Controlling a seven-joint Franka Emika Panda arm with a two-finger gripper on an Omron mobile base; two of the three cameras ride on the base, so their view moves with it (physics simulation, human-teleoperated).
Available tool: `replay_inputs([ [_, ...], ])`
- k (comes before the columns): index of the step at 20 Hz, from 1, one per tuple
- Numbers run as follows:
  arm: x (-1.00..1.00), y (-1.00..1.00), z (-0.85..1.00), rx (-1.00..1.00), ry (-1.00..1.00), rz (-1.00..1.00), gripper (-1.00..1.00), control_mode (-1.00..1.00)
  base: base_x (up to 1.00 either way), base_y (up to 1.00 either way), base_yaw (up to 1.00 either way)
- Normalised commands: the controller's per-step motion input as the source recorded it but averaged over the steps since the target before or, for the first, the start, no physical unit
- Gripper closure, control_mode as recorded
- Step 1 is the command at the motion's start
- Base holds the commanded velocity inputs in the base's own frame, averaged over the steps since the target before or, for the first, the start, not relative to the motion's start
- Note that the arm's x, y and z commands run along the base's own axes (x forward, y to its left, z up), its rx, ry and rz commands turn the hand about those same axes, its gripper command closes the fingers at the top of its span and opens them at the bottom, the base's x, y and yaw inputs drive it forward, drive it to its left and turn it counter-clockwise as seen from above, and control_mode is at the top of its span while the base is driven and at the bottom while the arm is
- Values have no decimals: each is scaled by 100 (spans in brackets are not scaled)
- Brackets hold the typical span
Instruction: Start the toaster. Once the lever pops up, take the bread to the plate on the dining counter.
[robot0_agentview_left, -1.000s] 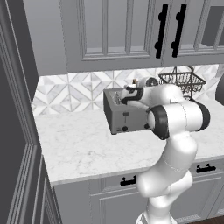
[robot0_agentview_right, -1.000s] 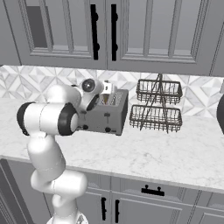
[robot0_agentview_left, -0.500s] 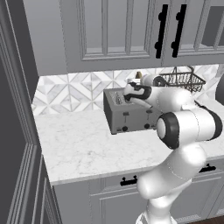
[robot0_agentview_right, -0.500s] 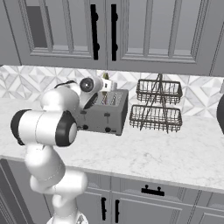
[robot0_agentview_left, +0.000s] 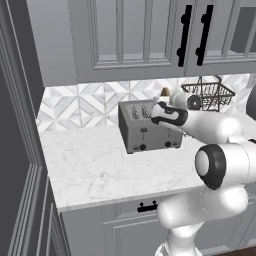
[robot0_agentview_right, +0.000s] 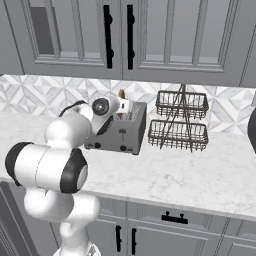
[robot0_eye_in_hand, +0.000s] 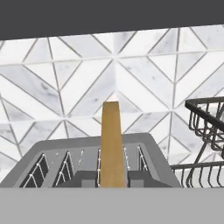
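Observation:
The grey four-slot toaster (robot0_agentview_left: 148, 131) (robot0_agentview_right: 118, 133) (robot0_eye_in_hand: 65, 161) stands on the marble worktop against the tiled backsplash. Its two front levers sit high. A thin tan bread slice (robot0_agentview_left: 165, 92) (robot0_agentview_right: 121, 94) (robot0_eye_in_hand: 112, 140) stands upright just above the toaster's top. My gripper (robot0_agentview_left: 165, 101) (robot0_agentview_right: 122, 103) (robot0_eye_in_hand: 112, 179) is shut on its lower part. In the hand view the slice is edge-on between the two dark fingertips (robot0_eye_in_hand: 85, 178), and its bottom edge is hidden. The plate and the dining counter are out of view.
A two-tier dark wire basket rack (robot0_agentview_right: 180, 122) (robot0_agentview_left: 207, 95) (robot0_eye_in_hand: 205, 127) stands close to the toaster's right. Grey wall cabinets (robot0_agentview_left: 145, 35) hang low over the worktop (robot0_agentview_left: 95, 165). A dark rounded object (robot0_agentview_right: 252, 131) sits at the far right edge.
My gripper has pulled the bread up out of a toaster slot and holds it above the top. The elbow has swung lower and nearer the cameras. The toaster has stayed put.

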Motion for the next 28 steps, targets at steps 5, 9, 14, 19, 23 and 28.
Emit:
replay_inputs([
  [5,-60,0,89,0,27,-1,100,-100,0,0,0],
  [9,-64,0,51,0,36,-3,100,-100,0,0,0],
  [14,-73,7,2,-1,25,0,100,-100,0,0,0],
  [19,-89,41,4,-1,6,0,100,-100,0,0,0],
  [23,-98,58,5,0,-7,0,100,-100,0,0,0],
  [28,-96,44,15,1,-5,0,100,-100,0,0,0],
])
